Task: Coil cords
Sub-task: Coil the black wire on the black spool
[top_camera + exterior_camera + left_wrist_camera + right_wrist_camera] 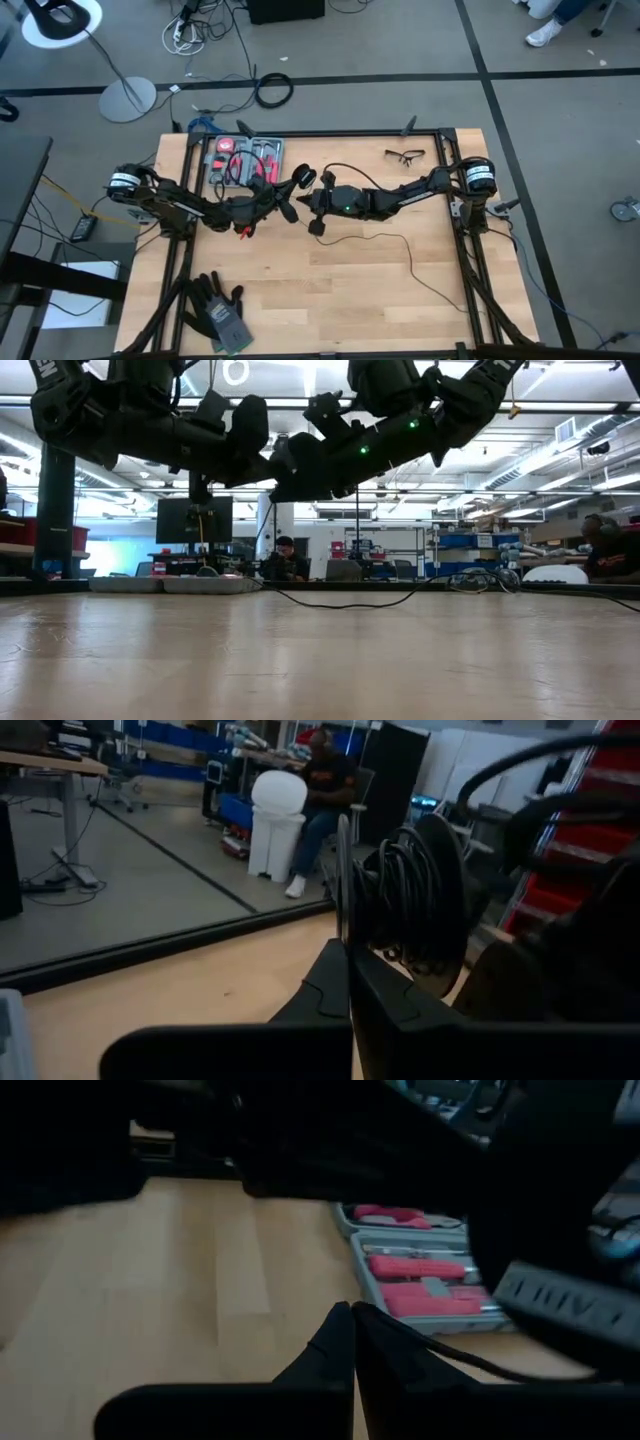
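Note:
The cord is thin and black. Part of it is wound into a coil (410,895) beside a thin round disc (343,870). This coil shows in the high view (304,178) at my left gripper (290,192), which is shut on the disc. The cord's loose length (405,245) trails over the table toward the near right, also visible in the low view (350,603). My right gripper (312,204) faces the left one at mid-table, raised off the wood, and is shut where a stretch of cord (470,1362) comes out beside its fingers. My left gripper pinches the disc's rim (344,935) between its two fingertips, coming in about level from the table's left. The disc stands on edge beyond the fingers, clear of the table, with the wound cord bunched against its side. My right gripper is shut on the cord, and its own fingers (400,1365) hide the place of contact. The cord comes out from behind one finger (415,1342) and runs off slack. The fingers slant slightly down, coming from the table's right.
An open case of red tools (247,160) lies at the far left, glasses (404,155) at the far right, black gloves (218,310) near the front left corner. A seated person (325,780) shows in the room beyond. Bare wood lies at the front.

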Robot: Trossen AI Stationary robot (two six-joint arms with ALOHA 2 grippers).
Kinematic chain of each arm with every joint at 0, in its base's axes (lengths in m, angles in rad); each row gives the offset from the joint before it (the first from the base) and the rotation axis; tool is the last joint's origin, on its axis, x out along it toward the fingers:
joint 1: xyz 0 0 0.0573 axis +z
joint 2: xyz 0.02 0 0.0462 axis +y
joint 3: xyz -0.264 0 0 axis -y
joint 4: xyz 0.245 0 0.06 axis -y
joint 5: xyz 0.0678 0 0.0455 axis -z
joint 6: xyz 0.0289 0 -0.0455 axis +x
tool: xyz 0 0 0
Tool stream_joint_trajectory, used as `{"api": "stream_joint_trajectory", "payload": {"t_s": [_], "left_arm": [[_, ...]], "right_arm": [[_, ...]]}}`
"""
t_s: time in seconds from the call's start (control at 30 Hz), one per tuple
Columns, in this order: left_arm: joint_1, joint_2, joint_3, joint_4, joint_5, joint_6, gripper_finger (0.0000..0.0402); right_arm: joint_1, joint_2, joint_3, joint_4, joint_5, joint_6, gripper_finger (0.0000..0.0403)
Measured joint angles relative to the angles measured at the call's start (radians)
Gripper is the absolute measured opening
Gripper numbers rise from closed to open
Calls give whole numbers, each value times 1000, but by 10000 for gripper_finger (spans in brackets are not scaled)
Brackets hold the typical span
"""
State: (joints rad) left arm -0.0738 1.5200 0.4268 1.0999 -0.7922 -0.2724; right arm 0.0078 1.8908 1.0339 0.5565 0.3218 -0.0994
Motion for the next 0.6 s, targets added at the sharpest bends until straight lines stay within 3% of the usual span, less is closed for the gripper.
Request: {"api": "stream_joint_trajectory", "payload": {"t_s": [0.23,0.6], "left_arm": [[0,0,0,-103,-1,-35,0],[0,0,1,-109,0,-77,0]], "right_arm": [[8,-47,0,-134,4,-18,0],[-9,-196,1,-375,-219,-90,0]]}}
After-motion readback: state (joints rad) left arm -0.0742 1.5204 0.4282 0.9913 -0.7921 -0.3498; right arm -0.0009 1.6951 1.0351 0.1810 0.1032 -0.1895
